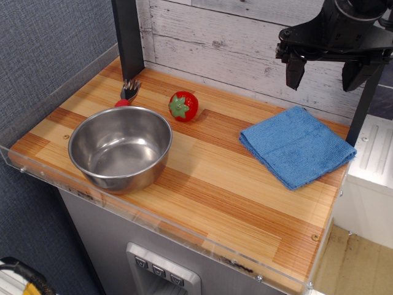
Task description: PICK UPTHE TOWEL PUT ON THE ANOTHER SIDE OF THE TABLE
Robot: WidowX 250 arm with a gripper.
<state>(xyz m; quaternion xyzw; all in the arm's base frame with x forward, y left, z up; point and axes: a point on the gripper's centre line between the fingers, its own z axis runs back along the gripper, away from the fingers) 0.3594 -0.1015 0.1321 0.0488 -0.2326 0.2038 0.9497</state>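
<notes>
- The towel, folded blue terry, lies flat on the striped wood table.
- My gripper hangs spread wide above the towel.
- The round steel bowl sits far from the towel.

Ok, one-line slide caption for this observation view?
Open gripper hovers above the blue towel on the table.

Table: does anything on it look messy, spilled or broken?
Nothing stands out. The towel lies folded flat, the bowl stands upright and empty, and the toy strawberry looks whole. No spills on the table.
</notes>
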